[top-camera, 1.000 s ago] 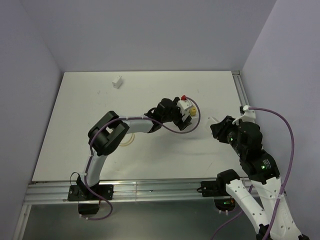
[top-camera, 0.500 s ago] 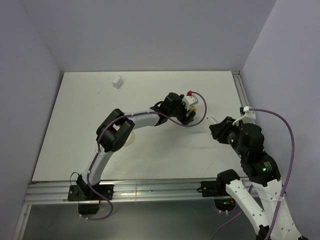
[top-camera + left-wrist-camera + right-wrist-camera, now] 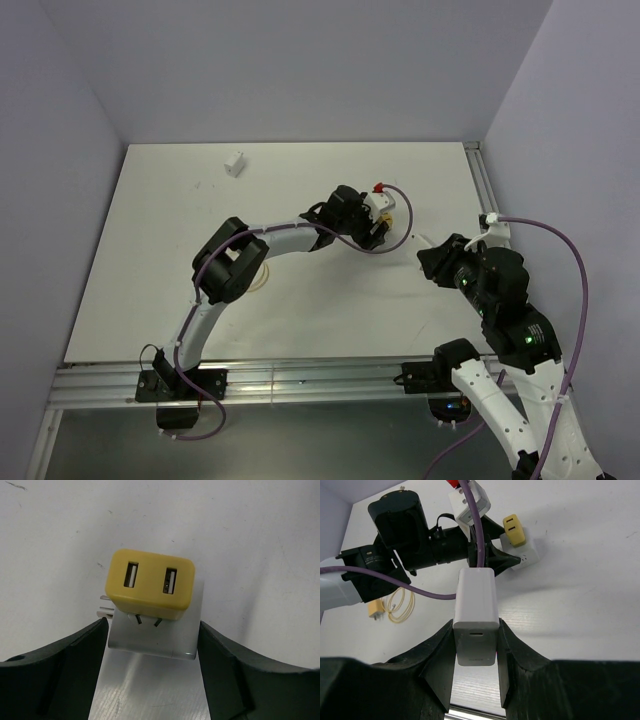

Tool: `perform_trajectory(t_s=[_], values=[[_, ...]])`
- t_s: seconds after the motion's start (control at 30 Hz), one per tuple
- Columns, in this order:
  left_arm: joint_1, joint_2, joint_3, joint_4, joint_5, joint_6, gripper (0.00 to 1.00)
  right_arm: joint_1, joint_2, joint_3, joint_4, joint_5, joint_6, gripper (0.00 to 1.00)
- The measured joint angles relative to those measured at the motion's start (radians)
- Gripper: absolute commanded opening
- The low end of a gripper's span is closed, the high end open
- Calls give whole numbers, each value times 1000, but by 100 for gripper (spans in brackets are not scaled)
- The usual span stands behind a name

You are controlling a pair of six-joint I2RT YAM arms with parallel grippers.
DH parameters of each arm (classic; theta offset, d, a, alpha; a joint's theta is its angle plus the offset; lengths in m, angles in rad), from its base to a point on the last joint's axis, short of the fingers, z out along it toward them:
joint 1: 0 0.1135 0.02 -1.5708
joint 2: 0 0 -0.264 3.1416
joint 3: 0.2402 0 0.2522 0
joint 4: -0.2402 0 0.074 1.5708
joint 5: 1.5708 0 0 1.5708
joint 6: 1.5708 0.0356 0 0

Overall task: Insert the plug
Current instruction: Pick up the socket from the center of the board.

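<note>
- The socket block (image 3: 167, 637) can slide or tip when the plug is pushed in, if the left gripper (image 3: 152, 630) is not bracing it; its fingers (image 3: 65, 665) stand apart on either side of the block, each just beside a wall, and I cannot tell whether they touch it
- The yellow adapter (image 3: 150, 585) takes up the face of the block turned to the left wrist camera, and its metal pins are hidden, so it seems fully home; a knock from the incoming plug could tilt it or pull it loose
- The white plug (image 3: 476, 610) may miss its slots: its pins point away from the right wrist camera and are hidden, so their alignment with a free side of the block cannot be checked
- The purple cable (image 3: 479, 535) of the left arm hangs across the line between the plug and the block, and the plug could catch on it
- The right gripper (image 3: 476, 640) is clamped on the white plug, one finger on each long side, the port end toward the wrist
- The plug appears to be held off the table (image 3: 150, 250), near the block but apart from it; the block with its yellow adapter lies ahead and to the right in the right wrist view, between the left gripper's fingers
</note>
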Motion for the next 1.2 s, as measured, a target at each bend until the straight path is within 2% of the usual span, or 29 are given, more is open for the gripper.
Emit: perform_trajectory(t_s=[0.23,0.83,0.9,1.0,1.03,1.1,1.13,1.2], values=[[7,-3,-32,18,41,-10,79,0,0,-11,10,-2,0,0],[40,-17,-69,57,77,-53,73,0,0,-18,11,-28,0,0],[40,-17,-69,58,82,-55,67,0,0,-18,11,-31,0,0],[40,-17,-69,58,85,-55,50,0,0,-18,11,-32,-1,0],[40,-17,-69,59,88,-52,40,0,0,-18,11,-32,-1,0],[40,-17,-69,59,91,-53,31,0,0,-18,11,-31,-1,0],[40,-17,-69,58,92,-52,21,0,2,-18,11,-29,-1,0],[40,-17,-69,58,98,-54,8,0,8,-19,10,-27,-4,0]])
